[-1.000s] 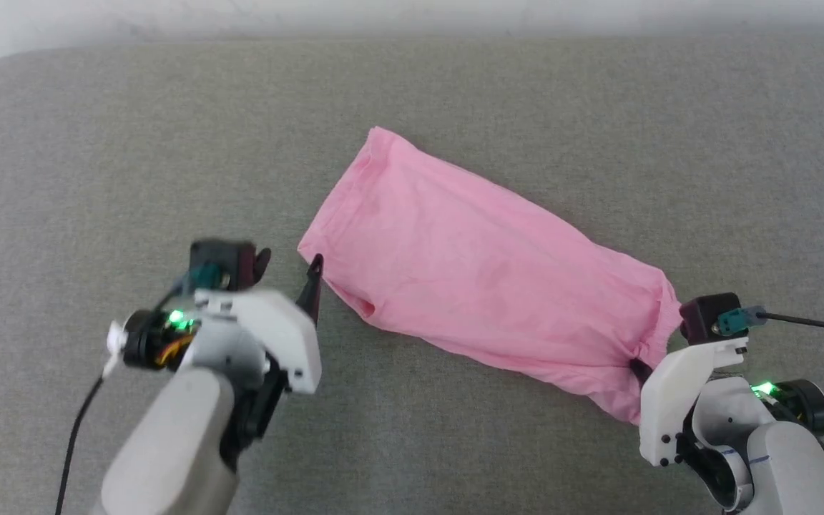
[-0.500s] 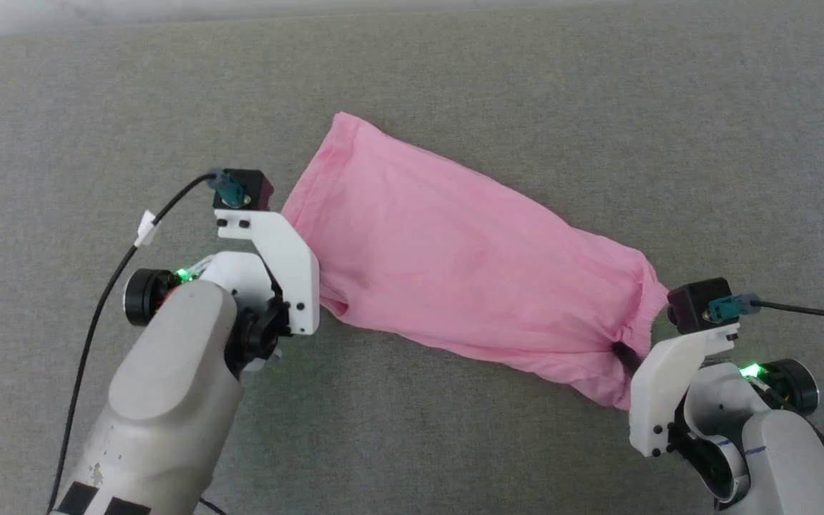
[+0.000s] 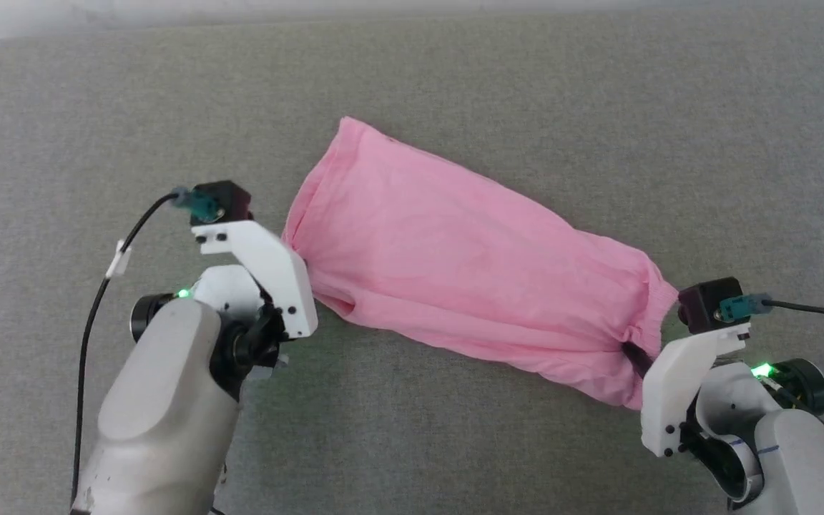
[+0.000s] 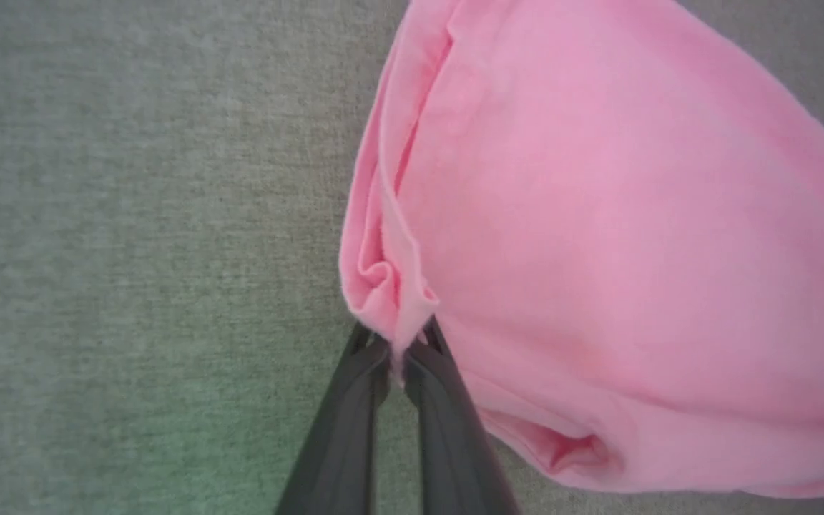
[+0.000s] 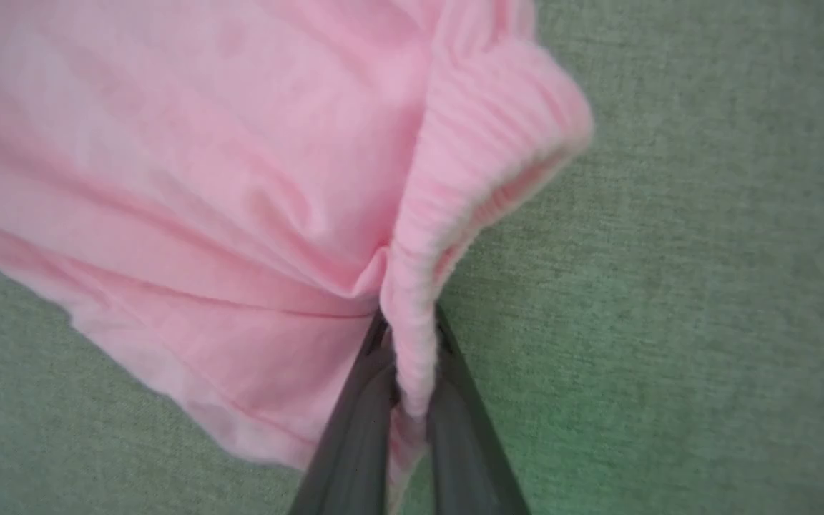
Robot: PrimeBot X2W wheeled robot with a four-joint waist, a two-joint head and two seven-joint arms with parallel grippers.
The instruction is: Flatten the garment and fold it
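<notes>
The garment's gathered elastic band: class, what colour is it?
Light pink, matching the rest of the garment; the band shows best in the right wrist view.

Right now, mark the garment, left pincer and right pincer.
garment [image 3: 469, 272]: head view, middle of the cloth.
left pincer [image 4: 398, 345]: left wrist view, between its fingertips.
right pincer [image 5: 410, 336]: right wrist view, between its fingertips.

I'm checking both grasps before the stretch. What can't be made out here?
1. Left gripper: in head view, fingertips hidden behind its white bracket.
2. Layers of garment pinched by left or right gripper: both wrist views, buried in bunched cloth.
3. Garment's far ends: wrist views, cut off by frame edges.
</notes>
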